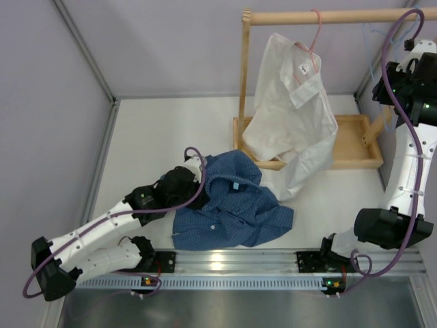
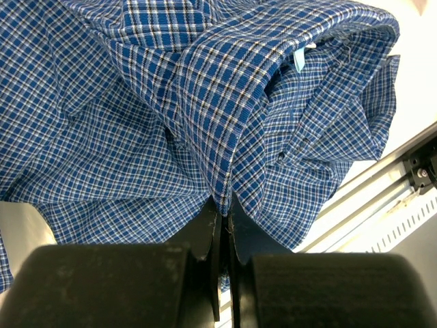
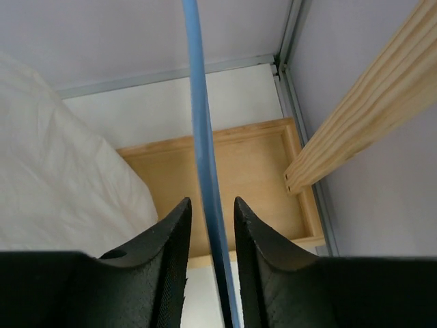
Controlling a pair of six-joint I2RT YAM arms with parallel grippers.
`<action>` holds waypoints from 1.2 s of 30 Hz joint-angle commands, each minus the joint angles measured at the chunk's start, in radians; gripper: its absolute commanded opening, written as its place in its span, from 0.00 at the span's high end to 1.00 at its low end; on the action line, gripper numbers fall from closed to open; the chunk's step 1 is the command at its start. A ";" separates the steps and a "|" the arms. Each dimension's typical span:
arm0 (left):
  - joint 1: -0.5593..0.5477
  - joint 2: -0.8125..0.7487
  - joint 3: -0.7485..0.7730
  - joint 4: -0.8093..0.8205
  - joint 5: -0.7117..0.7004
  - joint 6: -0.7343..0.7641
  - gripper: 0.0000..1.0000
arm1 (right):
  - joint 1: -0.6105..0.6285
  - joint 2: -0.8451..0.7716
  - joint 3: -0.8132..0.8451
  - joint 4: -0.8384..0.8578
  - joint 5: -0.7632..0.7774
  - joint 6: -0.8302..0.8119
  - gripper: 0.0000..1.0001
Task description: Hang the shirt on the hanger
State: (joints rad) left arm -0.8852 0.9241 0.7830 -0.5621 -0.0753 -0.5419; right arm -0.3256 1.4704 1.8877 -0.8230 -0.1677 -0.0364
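Shirt lies crumpled at six o'clock, left end effector pinched on its fabric; right end effector, two o'clock, narrowly straddles the hanger, contact unclear.

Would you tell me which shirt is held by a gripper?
The blue checked shirt, pinched by the left gripper; the white shirt hangs from the pink hanger.

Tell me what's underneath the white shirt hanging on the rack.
A wooden tray sits below the white shirt, whose fabric drapes over the tray's front rim. The tray's left half is covered, so anything there is hidden.
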 commanded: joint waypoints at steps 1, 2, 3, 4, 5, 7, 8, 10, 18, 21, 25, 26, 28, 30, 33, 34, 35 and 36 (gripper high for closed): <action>-0.001 -0.028 0.001 -0.012 0.025 0.023 1.00 | -0.006 -0.001 0.036 -0.015 -0.030 0.003 0.72; -0.001 -0.030 0.002 -0.012 0.026 0.025 1.00 | -0.004 -0.001 0.037 -0.015 -0.007 0.004 0.79; -0.001 -0.030 0.001 -0.012 0.025 0.025 1.00 | 0.006 -0.001 0.037 -0.015 0.009 0.004 0.82; -0.001 -0.031 -0.001 -0.010 0.023 0.025 1.00 | 0.013 -0.002 0.039 -0.015 0.020 0.001 0.85; -0.001 -0.031 -0.002 -0.012 0.020 0.023 1.00 | 0.028 0.001 0.042 -0.015 0.052 -0.005 0.85; -0.001 -0.028 -0.004 -0.012 0.020 0.023 1.00 | 0.036 0.001 0.047 -0.015 0.073 -0.016 0.88; -0.001 -0.027 -0.005 -0.012 0.026 0.022 1.00 | 0.037 -0.002 0.047 -0.015 0.050 -0.016 0.89; -0.001 -0.025 -0.008 -0.012 0.025 0.020 1.00 | 0.043 -0.007 0.048 -0.015 0.043 -0.007 0.94; -0.001 -0.030 -0.010 -0.012 0.009 0.020 1.00 | 0.063 -0.067 0.048 -0.010 0.105 -0.011 1.00; -0.001 -0.030 -0.010 -0.012 0.011 0.019 1.00 | 0.062 -0.085 0.051 -0.008 0.125 -0.008 1.00; -0.001 -0.042 -0.013 -0.012 0.009 0.019 1.00 | 0.063 -0.090 0.042 -0.010 0.138 -0.016 1.00; -0.001 -0.042 -0.014 -0.012 0.009 0.019 1.00 | 0.063 -0.091 0.037 -0.010 0.157 -0.014 1.00; -0.001 -0.044 -0.014 -0.012 0.008 0.020 1.00 | 0.063 -0.093 0.018 -0.010 0.190 -0.019 1.00; -0.001 -0.042 -0.014 -0.012 0.008 0.020 1.00 | 0.062 -0.101 0.004 -0.008 0.201 -0.022 0.97; -0.001 -0.036 -0.011 -0.012 0.014 0.020 1.00 | 0.063 -0.099 -0.012 -0.007 0.209 -0.025 0.76; -0.001 -0.036 -0.010 -0.010 0.014 0.019 1.00 | 0.063 -0.090 -0.018 -0.007 0.211 -0.031 0.73; -0.001 -0.036 -0.011 -0.012 0.017 0.020 1.00 | 0.062 -0.085 -0.021 -0.007 0.212 -0.033 0.69; -0.001 -0.037 -0.011 -0.012 0.017 0.020 1.00 | 0.063 -0.082 -0.025 -0.007 0.212 -0.034 0.65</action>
State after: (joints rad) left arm -0.8852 0.8997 0.7750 -0.5770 -0.0673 -0.5285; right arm -0.2707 1.3956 1.8751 -0.8303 0.0181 -0.0555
